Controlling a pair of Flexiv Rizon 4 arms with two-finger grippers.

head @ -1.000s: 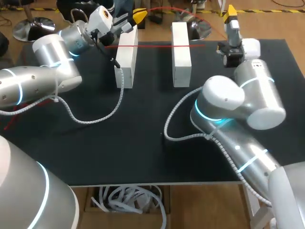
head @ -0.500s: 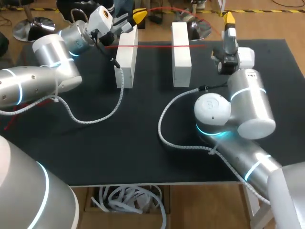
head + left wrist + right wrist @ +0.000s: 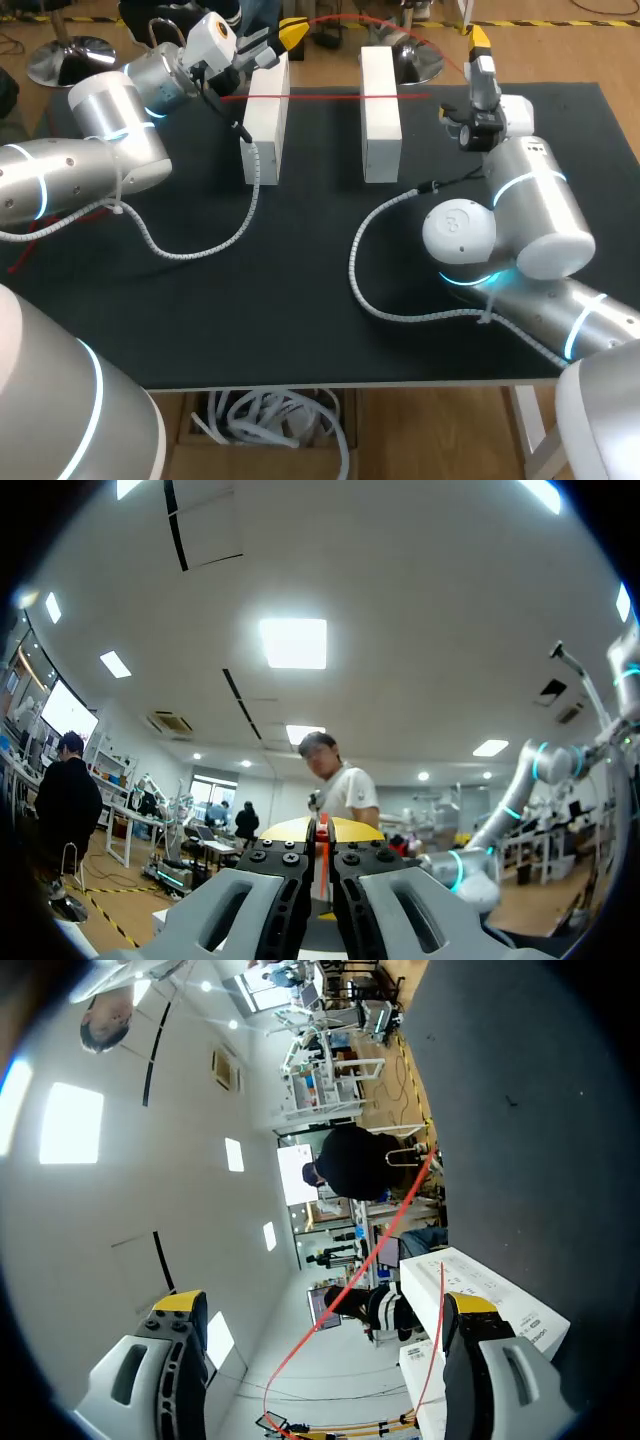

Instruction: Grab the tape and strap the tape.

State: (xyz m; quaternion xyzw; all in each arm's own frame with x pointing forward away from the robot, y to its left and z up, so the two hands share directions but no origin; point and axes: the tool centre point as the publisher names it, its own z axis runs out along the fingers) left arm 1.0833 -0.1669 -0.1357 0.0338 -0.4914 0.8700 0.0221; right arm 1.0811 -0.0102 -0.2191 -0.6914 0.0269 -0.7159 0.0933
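Observation:
A thin red tape [image 3: 352, 97] lies straight across two white blocks, the left block [image 3: 264, 122] and the right block [image 3: 380, 114]. Another length of the tape [image 3: 345, 19] arcs from my left gripper [image 3: 291, 32] beyond the table's far edge toward my right gripper [image 3: 480, 38]. In the left wrist view the left gripper [image 3: 321, 830] is shut on the red tape [image 3: 322, 848]. In the right wrist view the right gripper [image 3: 325, 1305] stands wide open, and the red tape [image 3: 385, 1235] runs through the gap without touching either finger. The white blocks [image 3: 485, 1295] lie beside one finger.
The black table [image 3: 300, 310] carries the grey cable of my left arm [image 3: 205, 247] and that of my right arm [image 3: 395, 305], both lying in loops. My right arm's bulky elbow [image 3: 520, 225] hangs over the table's right half.
My right arm's elbow has swung to the right and its gripper has shifted slightly left along the far edge. The left arm and the tape it holds have kept still.

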